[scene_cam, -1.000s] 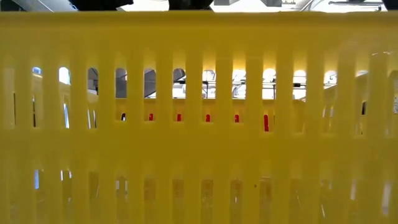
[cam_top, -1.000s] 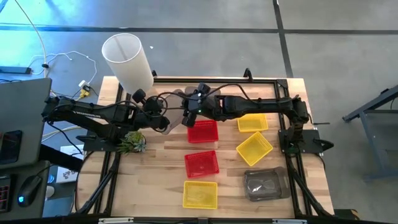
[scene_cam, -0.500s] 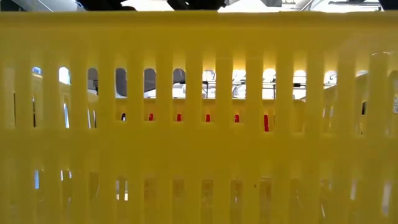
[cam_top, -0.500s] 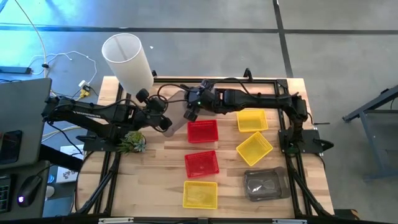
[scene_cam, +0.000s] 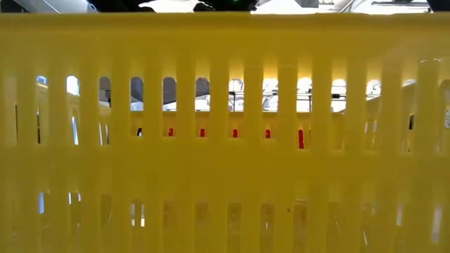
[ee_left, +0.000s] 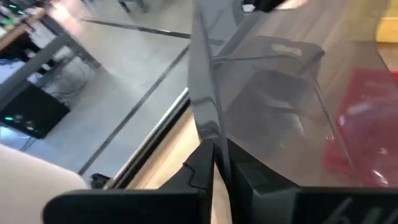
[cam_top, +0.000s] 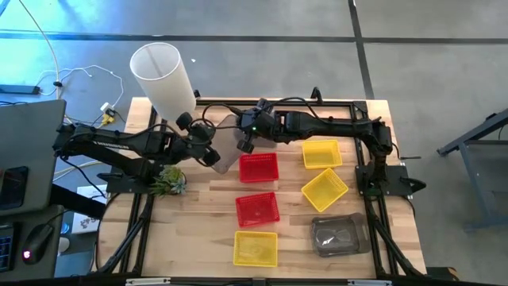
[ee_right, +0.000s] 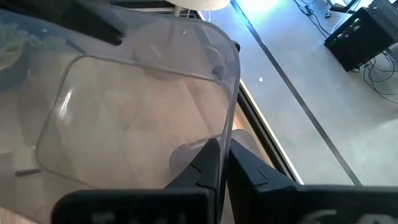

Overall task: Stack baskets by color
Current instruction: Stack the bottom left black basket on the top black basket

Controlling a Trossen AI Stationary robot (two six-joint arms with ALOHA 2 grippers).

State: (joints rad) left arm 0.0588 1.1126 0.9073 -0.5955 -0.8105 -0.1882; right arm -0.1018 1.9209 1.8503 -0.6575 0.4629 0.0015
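Wooden table — both hands, left hand and right hand, clamped on grey basket.

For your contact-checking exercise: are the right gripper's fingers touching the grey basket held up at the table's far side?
Touching. In the right wrist view, the right gripper has its fingers pinched shut on the grey basket rim, with no gap visible.
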